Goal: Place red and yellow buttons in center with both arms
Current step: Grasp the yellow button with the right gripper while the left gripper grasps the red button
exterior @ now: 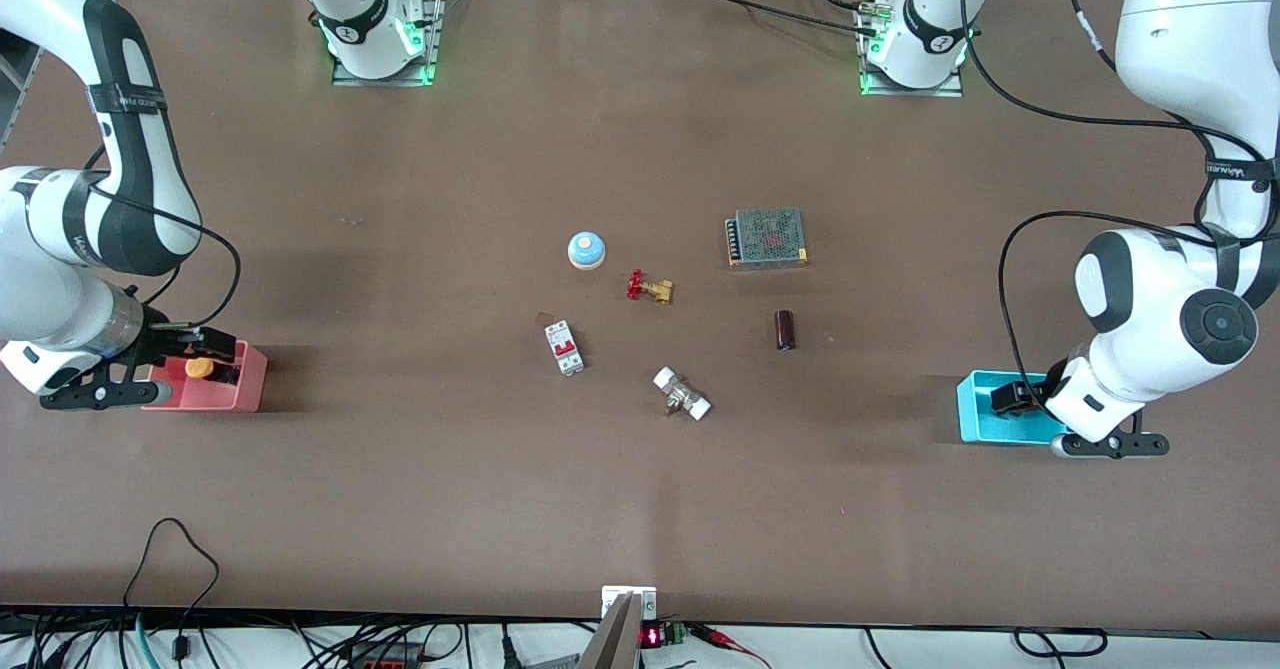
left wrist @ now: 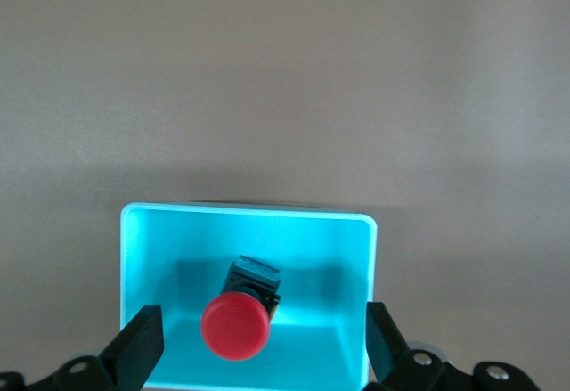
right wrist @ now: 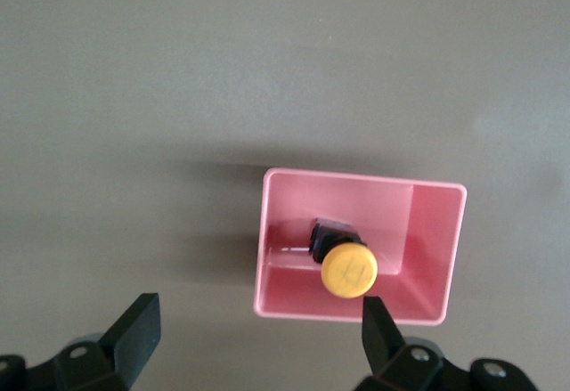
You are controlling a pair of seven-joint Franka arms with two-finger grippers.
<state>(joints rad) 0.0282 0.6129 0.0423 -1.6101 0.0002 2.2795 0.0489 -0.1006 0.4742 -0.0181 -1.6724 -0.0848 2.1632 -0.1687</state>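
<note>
The yellow button (exterior: 200,368) stands in the pink bin (exterior: 250,389) at the right arm's end of the table; it also shows in the right wrist view (right wrist: 349,269). My right gripper (right wrist: 258,329) is open above the bin's rim (right wrist: 343,309), one finger close beside the button. It shows over the bin in the front view (exterior: 205,347). The red button (left wrist: 235,326) lies in the cyan bin (left wrist: 245,211) at the left arm's end. My left gripper (left wrist: 263,342) is open above it, fingers on either side. In the front view the left arm hides the red button. The center tabletop (exterior: 690,339) is brown, with several small parts on it.
Around the center lie a blue-and-white bell (exterior: 586,250), a red-handled brass valve (exterior: 648,288), a white and red breaker (exterior: 564,347), a white-ended fitting (exterior: 682,394), a dark cylinder (exterior: 785,330) and a mesh-topped power supply (exterior: 767,237).
</note>
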